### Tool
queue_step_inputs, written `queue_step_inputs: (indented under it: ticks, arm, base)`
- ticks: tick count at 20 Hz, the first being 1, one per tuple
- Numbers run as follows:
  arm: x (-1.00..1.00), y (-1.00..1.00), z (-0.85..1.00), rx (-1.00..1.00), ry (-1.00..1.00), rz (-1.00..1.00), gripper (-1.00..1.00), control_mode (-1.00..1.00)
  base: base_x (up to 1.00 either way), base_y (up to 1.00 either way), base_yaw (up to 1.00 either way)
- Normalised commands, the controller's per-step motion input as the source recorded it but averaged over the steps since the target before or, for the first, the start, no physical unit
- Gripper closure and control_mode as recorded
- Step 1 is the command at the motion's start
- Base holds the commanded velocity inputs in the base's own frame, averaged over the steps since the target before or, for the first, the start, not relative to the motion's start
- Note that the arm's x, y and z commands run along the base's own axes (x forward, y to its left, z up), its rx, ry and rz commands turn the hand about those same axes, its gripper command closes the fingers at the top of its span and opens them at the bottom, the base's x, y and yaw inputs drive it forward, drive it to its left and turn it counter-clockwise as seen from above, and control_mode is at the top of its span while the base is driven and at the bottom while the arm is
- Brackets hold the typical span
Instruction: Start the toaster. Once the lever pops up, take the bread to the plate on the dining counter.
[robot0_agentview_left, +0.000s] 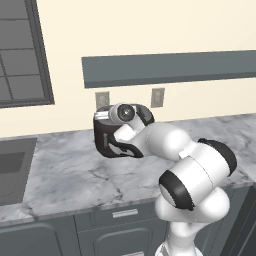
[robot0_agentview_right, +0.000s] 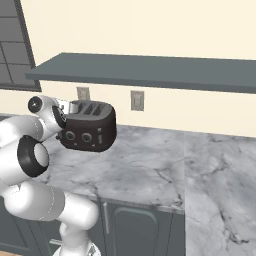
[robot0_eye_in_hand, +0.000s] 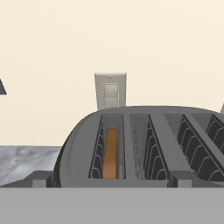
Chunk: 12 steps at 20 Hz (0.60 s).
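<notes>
Against the back wall, toaster (robot0_agentview_right: 88, 126) standing on marble surface (robot0_agentview_right: 145, 170), just below a wall outlet (robot0_agentview_right: 83, 93) and under the long grey shelf (robot0_agentview_right: 150, 70). Bread (robot0_eye_in_hand: 110, 153) seated upright in toaster's outermost slot, seen from hand view as an orange-brown edge low between the wire guides; neighbouring slots look bare. Arm's hand pressed close to toaster's end, on the side away from the second outlet (robot0_agentview_right: 137, 100); left base view has wrist covering much of toaster body (robot0_agentview_left: 102, 142). Jaws: cannot tell whether spread or pressed together, fingertips not made out at bottom of hand view. Two round knobs plain on toaster front in right base view; lever position not resolved from any view. Judged step: starting the toaster, first part of task, with bread not yet lifted and plate not yet reached. Next move likely calls for finding the lever at toaster's near end and pushing it straight down, keeping the push vertical so toaster does not slide along surface. Risk: pressing the casing instead of the lever.
</notes>
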Motion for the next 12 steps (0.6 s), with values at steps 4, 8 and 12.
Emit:
queue_step_inputs:
  ticks: [4, 8, 12]
  arm:
    - [0.0, 0.0, 0.0, 0.0, 0.0, 0.0, -1.0, -1.0]
    - [0.0, 0.0, 0.0, 0.0, 0.0, 0.0, -1.0, -1.0]
    - [0.0, 0.0, 0.0, 0.0, 0.0, 0.0, -1.0, -1.0]
  base:
    - [0.0, 0.0, 0.0]
    - [0.0, 0.0, 0.0]
    - [0.0, 0.0, 0.0]
